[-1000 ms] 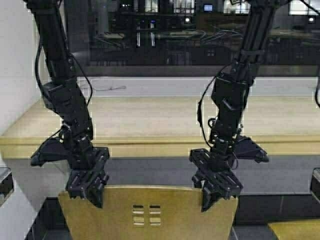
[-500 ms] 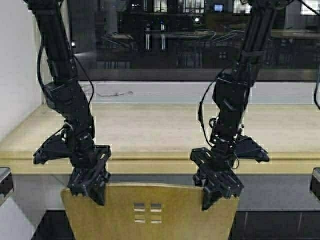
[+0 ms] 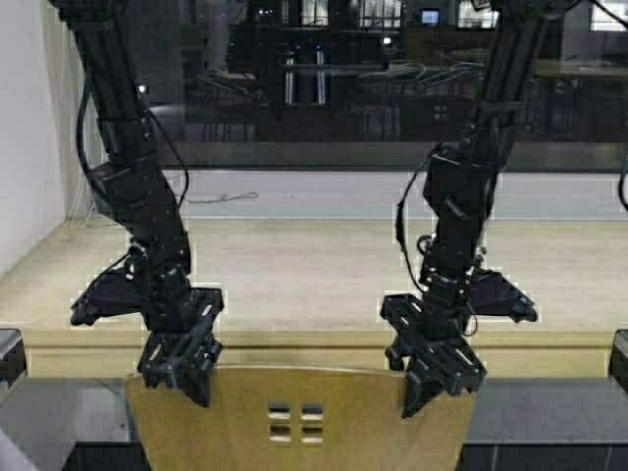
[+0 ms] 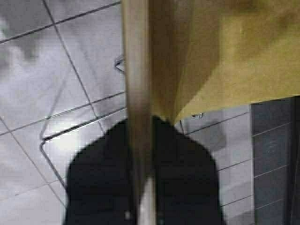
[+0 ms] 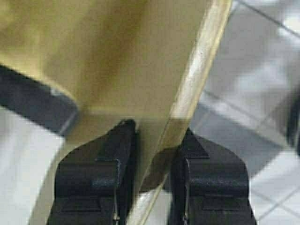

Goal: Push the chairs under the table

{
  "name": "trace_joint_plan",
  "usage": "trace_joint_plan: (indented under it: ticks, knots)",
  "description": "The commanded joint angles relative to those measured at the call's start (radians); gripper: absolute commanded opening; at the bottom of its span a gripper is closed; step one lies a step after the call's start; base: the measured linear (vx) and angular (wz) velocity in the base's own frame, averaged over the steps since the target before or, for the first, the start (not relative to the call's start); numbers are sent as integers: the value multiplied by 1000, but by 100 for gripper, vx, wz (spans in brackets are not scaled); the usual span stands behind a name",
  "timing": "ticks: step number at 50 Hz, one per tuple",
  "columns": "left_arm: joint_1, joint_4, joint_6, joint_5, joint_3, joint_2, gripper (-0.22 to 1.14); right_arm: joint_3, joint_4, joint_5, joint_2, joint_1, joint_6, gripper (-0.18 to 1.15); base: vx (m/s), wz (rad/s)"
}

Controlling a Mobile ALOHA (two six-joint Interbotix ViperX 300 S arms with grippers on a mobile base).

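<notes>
A tan light-wood chair [image 3: 299,417] is seen at the bottom centre of the high view, with only its curved backrest in sight. Four small rectangular cutouts [image 3: 295,423] are set in the middle of the backrest. The top edge of the backrest is gripped at two places. The left gripper [image 3: 182,368] is pinched on the backrest near its left corner, and the right gripper [image 3: 432,378] is pinched on it near its right corner.

In the left wrist view, the backrest edge [image 4: 137,117] is seen running between the two dark fingers [image 4: 98,183] of the left gripper [image 4: 140,187], which are pressed against it from both sides. In the right wrist view, the pale edge of the backrest [image 5: 187,98] is likewise held between the fingers [image 5: 101,173] of the right gripper [image 5: 152,173]. Grey floor tiles [image 4: 42,70] are visible below the chair in both wrist views.

Just beyond the chair, the long light-wood worktop [image 3: 314,265] is spread across the high view, its thick pale front edge [image 3: 314,343] lying directly behind the top of the backrest. The chair's seat is hidden, so whether it is already under the worktop cannot be told. Behind the worktop, a dark glass window [image 3: 324,88] is seen.
</notes>
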Motion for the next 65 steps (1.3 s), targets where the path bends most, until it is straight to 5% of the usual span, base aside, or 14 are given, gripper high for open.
trace_joint_plan:
  ticks: [1, 35, 45, 50, 60, 65]
  knots:
    - [-8, 23, 75, -14, -46, -23, 4, 3, -28, -12, 5, -23, -115, 3, 16, 4]
    - [-12, 23, 80, 21, -87, 3, 4, 6, -48, -23, -12, -23, -178, 4, 14, 4]
    - [-14, 23, 80, 28, -69, 9, 18, 23, -51, -31, -23, -23, -186, 8, 8, 0]
    - [-12, 23, 83, 28, -69, 14, 34, 12, -51, -18, -17, -23, -187, 20, 4, -1]
    - [-14, 41, 97, 37, -32, -6, 74, -2, -43, 49, -32, -23, -167, 75, 0, -1]
    - [-14, 43, 115, 37, 0, -34, 82, 15, -32, 49, -51, -23, -156, 81, -2, -3]
